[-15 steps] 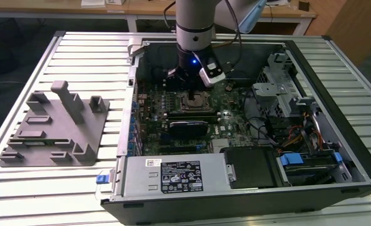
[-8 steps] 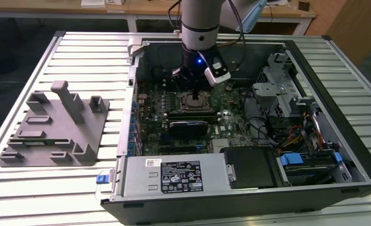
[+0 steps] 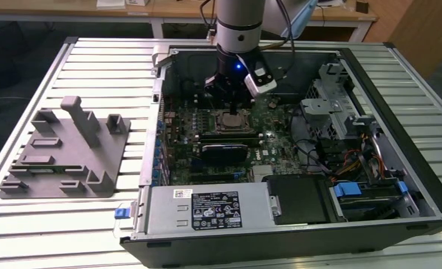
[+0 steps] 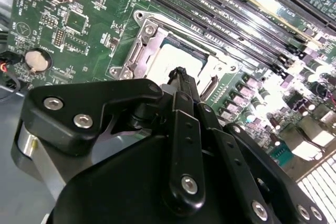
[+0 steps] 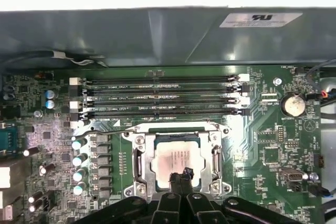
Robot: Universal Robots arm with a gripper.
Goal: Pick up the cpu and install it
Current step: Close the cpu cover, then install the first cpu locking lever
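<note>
Hovering inside the open computer case point(image 3: 280, 246), exterior view: the gripper point(image 3: 232, 106) hangs just over the cpu point(image 3: 234, 120), which lies flat on the motherboard point(image 3: 280, 151). A grey fixture point(image 3: 64, 151) sits on the slatted table point(image 3: 101, 73) at the exterior view's left, well apart.

Second wrist view: fingertips pressed together with nothing pinched, over the cpu's point(image 4: 168, 59) near edge. Contact with it cannot be told. The cpu is seated in the metal socket frame point(image 4: 142, 43).

First wrist view: the cpu point(image 5: 178, 158) is square in the frame point(image 5: 137, 161), beside the memory slots point(image 5: 163, 100). The coin cell point(image 5: 292, 104) lies off to one side.
</note>
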